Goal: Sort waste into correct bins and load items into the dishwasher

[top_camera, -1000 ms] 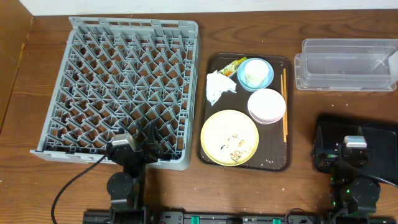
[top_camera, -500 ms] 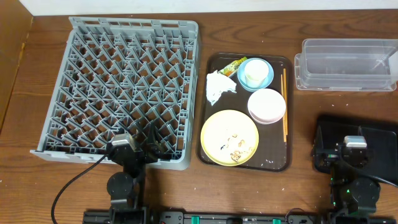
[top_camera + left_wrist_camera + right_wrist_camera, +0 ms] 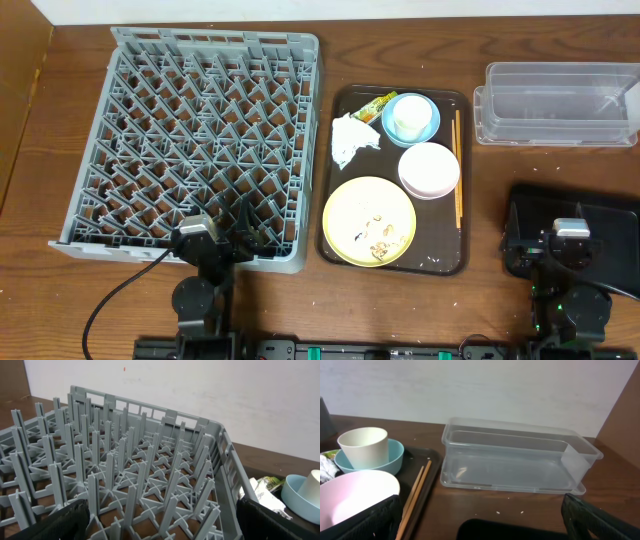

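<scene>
A dark brown tray (image 3: pixel 340 250) holds a yellow plate (image 3: pixel 350 215) with crumbs (image 3: pixel 380 243), a pinkish-white bowl (image 3: pixel 429 170), a light blue bowl (image 3: pixel 430 128) with a white cup (image 3: pixel 406 118) in it, a crumpled napkin (image 3: pixel 349 139), a yellow-green wrapper (image 3: pixel 376 104) and chopsticks (image 3: pixel 458 165). The grey dish rack (image 3: pixel 195 140) lies left. The clear tub (image 3: pixel 555 103) and black bin (image 3: pixel 615 215) are right. My left gripper (image 3: pixel 232 240) is open over the rack's near edge. My right gripper (image 3: pixel 568 255) is open over the black bin.
The right wrist view shows the cup (image 3: pixel 364 448), the blue bowl (image 3: pixel 395 460), the pink bowl (image 3: pixel 355 495), the chopsticks (image 3: pixel 417 492) and the tub (image 3: pixel 515 460). The left wrist view shows rack pegs (image 3: pixel 130 475). A wooden wall (image 3: pixel 20 90) stands far left.
</scene>
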`<state>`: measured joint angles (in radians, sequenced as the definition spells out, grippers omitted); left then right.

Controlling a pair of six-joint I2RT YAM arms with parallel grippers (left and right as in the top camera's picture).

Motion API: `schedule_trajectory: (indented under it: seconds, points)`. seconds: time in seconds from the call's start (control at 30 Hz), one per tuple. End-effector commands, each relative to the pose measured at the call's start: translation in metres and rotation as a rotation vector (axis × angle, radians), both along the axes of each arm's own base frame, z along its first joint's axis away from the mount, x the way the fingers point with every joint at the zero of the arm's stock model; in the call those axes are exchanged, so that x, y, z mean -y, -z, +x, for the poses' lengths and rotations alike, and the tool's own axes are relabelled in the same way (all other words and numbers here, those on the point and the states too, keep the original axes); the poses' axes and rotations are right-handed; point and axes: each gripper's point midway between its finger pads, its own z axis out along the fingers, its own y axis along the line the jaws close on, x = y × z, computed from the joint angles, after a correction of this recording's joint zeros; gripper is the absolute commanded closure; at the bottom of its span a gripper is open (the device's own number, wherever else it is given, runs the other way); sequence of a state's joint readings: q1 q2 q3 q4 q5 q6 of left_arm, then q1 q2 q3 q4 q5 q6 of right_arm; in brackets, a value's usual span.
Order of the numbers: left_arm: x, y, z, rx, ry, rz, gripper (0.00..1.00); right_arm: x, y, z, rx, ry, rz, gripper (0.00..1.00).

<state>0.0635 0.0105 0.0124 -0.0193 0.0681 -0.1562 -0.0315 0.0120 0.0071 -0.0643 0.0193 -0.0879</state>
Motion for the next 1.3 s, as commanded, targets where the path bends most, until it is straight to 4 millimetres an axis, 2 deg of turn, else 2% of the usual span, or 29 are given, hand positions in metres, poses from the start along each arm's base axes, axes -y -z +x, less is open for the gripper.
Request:
schedule_trajectory:
  seconds: [0.0,0.03,0.1,0.2,0.27,0.3,0.43,0.53,0.6,0.73,0.87,0.93,0.97,1.03,1.13,1.27]
  points:
    - [0.003,0.014,-0.001,-0.049,0.016,0.009,0.05,-0.004,-0.003,0.000,0.014,-0.029,0.009,0.01]
    - [0.003,0.014,-0.001,-0.049,0.015,0.009,0.05,-0.013,-0.005,0.000,0.024,-0.080,0.034,0.01]
    - [0.003,0.014,-0.001,-0.049,0.016,0.009,0.05,-0.049,-0.014,-0.005,0.043,-0.289,0.177,0.01]
    - [0.003,0.014,-0.001,-0.049,0.016,0.009,0.05,-0.094,-0.022,-0.023,0.005,-0.564,0.370,0.01]
    - [0.003,0.014,-0.001,-0.049,0.016,0.009,0.05,-0.104,-0.050,-0.032,0.077,-0.654,0.459,0.01]
    - [0.003,0.014,-0.001,-0.049,0.015,0.009,0.05,-0.105,-0.061,-0.035,0.109,-0.674,0.485,0.01]
    - [0.003,0.014,-0.001,-0.049,0.016,0.009,0.05,-0.100,-0.125,-0.055,0.337,-0.738,0.607,0.01]
    - [0.003,0.014,-0.001,-0.049,0.016,0.009,0.05,-0.075,-0.156,-0.060,0.466,-0.681,0.839,0.01]
    - [0.003,0.014,-0.001,-0.049,0.016,0.009,0.05,-0.058,-0.174,-0.065,0.569,-0.638,0.913,0.01]
    - [0.003,0.014,-0.001,-0.049,0.016,0.009,0.05,-0.044,-0.214,-0.082,0.721,-0.574,0.827,0.01]
    - [0.003,0.014,-0.001,-0.049,0.016,0.009,0.05,-0.060,-0.263,-0.087,0.689,-0.591,0.627,0.01]
    - [0.003,0.014,-0.001,-0.049,0.016,0.009,0.05,-0.076,-0.285,-0.078,0.601,-0.629,0.513,0.01]
    - [0.003,0.014,-0.001,-0.049,0.015,0.009,0.05,-0.089,-0.296,-0.063,0.491,-0.670,0.456,0.01]
    - [0.003,0.014,-0.001,-0.049,0.016,0.009,0.05,-0.101,-0.301,-0.045,0.358,-0.713,0.427,0.01]
    - [0.003,0.014,-0.001,-0.049,0.016,0.009,0.05,-0.120,-0.301,-0.008,0.114,-0.781,0.386,0.01]
    - [0.003,0.014,-0.001,-0.049,0.016,0.009,0.05,-0.141,-0.287,0.045,-0.139,-0.800,0.328,0.01]
